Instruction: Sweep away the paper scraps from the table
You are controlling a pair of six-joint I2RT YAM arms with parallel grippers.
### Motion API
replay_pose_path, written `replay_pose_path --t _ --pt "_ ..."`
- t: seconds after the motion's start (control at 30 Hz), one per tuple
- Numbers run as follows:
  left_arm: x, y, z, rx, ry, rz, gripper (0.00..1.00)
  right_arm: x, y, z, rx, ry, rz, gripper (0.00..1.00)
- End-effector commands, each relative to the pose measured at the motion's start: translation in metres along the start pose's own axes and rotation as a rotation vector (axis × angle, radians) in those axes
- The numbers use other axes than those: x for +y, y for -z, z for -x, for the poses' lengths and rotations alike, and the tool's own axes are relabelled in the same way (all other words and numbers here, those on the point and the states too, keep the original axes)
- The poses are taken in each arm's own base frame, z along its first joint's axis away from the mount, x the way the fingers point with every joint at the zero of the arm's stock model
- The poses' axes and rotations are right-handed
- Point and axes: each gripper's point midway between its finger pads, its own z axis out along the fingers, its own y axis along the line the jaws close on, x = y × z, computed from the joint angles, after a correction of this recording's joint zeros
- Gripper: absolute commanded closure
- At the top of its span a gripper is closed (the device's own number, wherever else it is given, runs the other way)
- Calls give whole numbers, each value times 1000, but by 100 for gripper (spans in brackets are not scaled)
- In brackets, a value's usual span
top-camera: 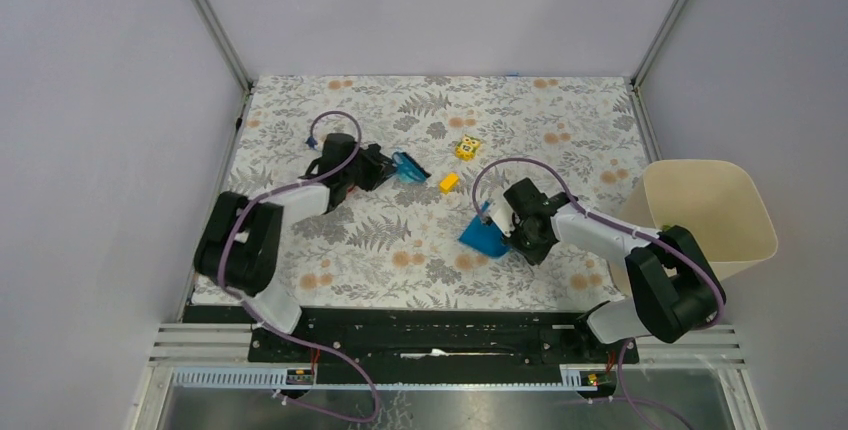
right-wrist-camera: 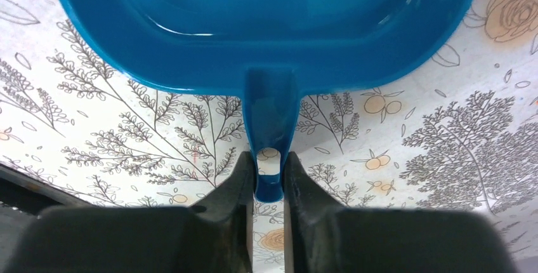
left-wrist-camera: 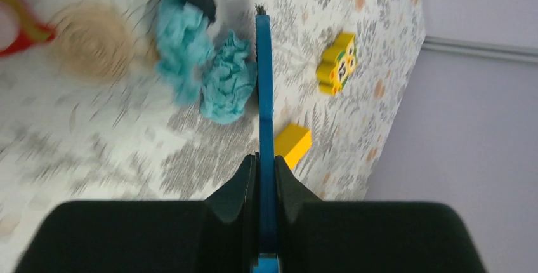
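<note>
Since the table (top-camera: pixel 330 240) is wide and the dustpan (right-wrist-camera: pixel 266 25), clamped by its handle in the right tool (right-wrist-camera: pixel 268 162), lies well apart from the left arm's work, the brush (left-wrist-camera: pixel 264 82) pinched in the left tool (left-wrist-camera: pixel 265 162) should, I judge, drag low and slowly toward it, skirting the yellow block (left-wrist-camera: pixel 293 143). Only the left wrist view shows the paper scraps (left-wrist-camera: pixel 227 86), cyan wads just beside the brush, perhaps touching. Only the top view shows the gap to cross.
</note>
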Motion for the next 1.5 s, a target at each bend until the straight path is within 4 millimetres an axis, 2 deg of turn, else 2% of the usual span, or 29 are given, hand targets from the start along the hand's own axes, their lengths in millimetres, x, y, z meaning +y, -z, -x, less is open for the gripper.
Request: replay_pose_path --t 0.0,0.07,0.17,0.27,0.33,0.43,0.5,0.53,0.57,0.77,0.87,1.03,1.17,1.33,1.47 --pt "6 46 -6 -16 -86 7 100 -11 19 12 1 0 -31 94" --pt "5 67 -14 -4 -104 -13 100 -13 27 14 9 4 -34 100" --pt "-10 99 -14 -19 -148 -55 100 -12 38 14 29 22 -24 100" --pt "-46 127 14 -130 -317 -65 100 -9 46 14 37 55 -9 100" --pt "-70 137 36 -183 -482 -38 100 -5 49 13 49 96 10 100" --pt "-81 129 64 -158 -723 117 100 -3 51 11 77 123 5 100" --pt "-79 121 88 -162 -833 261 100 1 52 14 74 117 16 100" --pt "-85 119 102 -186 -894 317 100 3 52 15 70 114 24 100" --pt "-78 114 113 -203 -952 421 100 6 53 17 66 115 32 100" --pt "-97 66 126 -206 -1274 637 100 10 58 18 77 117 42 100" --pt "-99 42 131 -191 -1452 753 100 9 59 16 84 111 35 100" --pt "-84 5 126 -134 -1546 827 100 8 53 12 110 81 16 100" --pt "-62 -11 110 -62 -1623 883 100 6 45 10 131 59 4 100" --pt "-28 -23 72 134 -1577 763 100 6 37 11 133 56 3 100" --pt "-10 -16 29 319 -1476 617 100 8 33 12 137 53 17 100"
